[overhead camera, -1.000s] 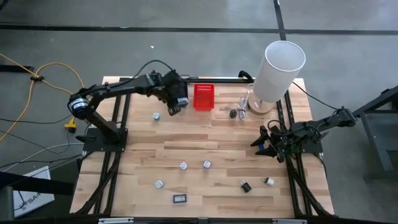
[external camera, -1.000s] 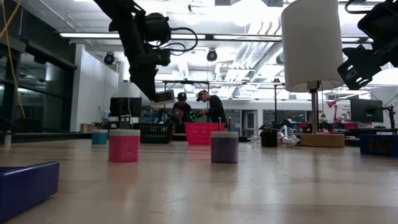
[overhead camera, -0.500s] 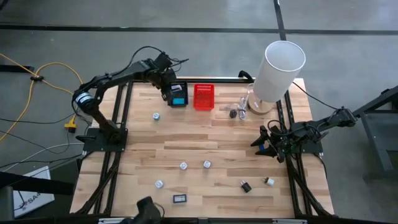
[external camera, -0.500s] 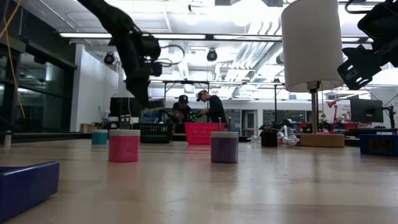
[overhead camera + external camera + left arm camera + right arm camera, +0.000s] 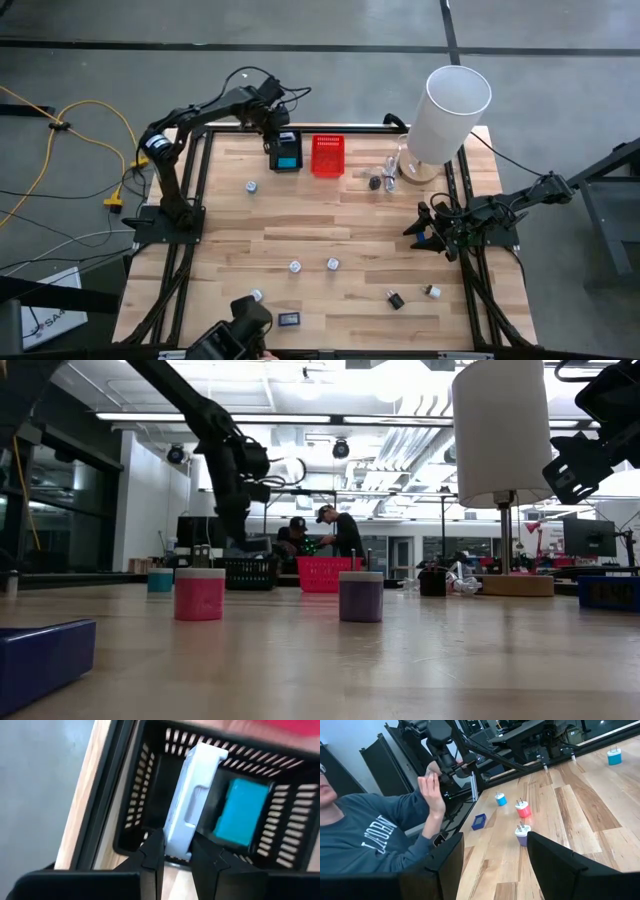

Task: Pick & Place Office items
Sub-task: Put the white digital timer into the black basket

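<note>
A flat white plastic bar [image 5: 192,800] with a moulded ridge is held tilted above the black mesh plastic basket [image 5: 150,780], which holds a teal rectangular block [image 5: 242,812]. The left gripper [image 5: 175,851] pinches the bar's lower end between clenched fingers. The right gripper [image 5: 425,228] waits spread open at the wooden table's [image 5: 330,220] right edge.

White-blue bar [image 5: 192,800] tilted over black basket [image 5: 150,785], claw-pinched; teal piece [image 5: 241,817] inside.

Robotics lab — exposed ceiling ducts [image 5: 420,440]
</note>
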`<state>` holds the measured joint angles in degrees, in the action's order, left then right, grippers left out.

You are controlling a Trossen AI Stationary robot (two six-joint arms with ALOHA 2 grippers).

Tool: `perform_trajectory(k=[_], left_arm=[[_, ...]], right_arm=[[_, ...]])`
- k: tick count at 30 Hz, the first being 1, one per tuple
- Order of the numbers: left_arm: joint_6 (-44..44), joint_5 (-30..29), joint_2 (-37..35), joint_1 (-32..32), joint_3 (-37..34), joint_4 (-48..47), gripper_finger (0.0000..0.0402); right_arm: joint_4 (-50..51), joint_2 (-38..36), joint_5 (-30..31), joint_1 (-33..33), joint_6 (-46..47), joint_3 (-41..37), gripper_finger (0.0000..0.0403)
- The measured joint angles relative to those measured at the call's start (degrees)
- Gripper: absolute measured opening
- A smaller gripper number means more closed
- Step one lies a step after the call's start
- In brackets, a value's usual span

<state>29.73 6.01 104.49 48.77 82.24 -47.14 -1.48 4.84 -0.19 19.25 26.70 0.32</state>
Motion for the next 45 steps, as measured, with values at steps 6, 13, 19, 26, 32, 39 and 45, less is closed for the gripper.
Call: perform_trajectory(k=[6, 13, 19, 26, 32, 39, 45], left_arm=[[0.0, -2.1, 1.6, 0.0, 0.7, -0.4, 0.0062], [0.2, -1.8, 4.7, 0.0, 0.6, 0.6, 0.0062], [0.3, -1.6, 6.1, 0.0, 0.6, 1.6, 0.0062], [0.9, -1.6, 6.1, 0.0, 0.6, 3.7, 0.0062], [1.0, -1.6, 6.1, -0.2, 0.6, 3.7, 0.0062], [2.0, -1.6, 6.1, -0.2, 0.6, 4.3, 0.0062], [1.7, -1.6, 6.3, -0.2, 0.5, 4.3, 0.0062]], right_arm=[[0.0, 0.0, 0.0, 0.0, 0.0, 0.0, 0.0204], [0.0, 0.0, 0.0, 0.0, 0.0, 0.0, 0.0204], [0.0, 0.0, 0.0, 0.0, 0.0, 0.0, 0.0204], [0.0, 0.0, 0.0, 0.0, 0.0, 0.0, 0.0204], [0.0, 0.0, 0.0, 0.0, 0.0, 0.0, 0.0204], [0.0, 0.0, 0.0, 0.0, 0.0, 0.0, 0.0204], [0.0, 0.0, 0.0, 0.0, 0.0, 0.0, 0.0204]])
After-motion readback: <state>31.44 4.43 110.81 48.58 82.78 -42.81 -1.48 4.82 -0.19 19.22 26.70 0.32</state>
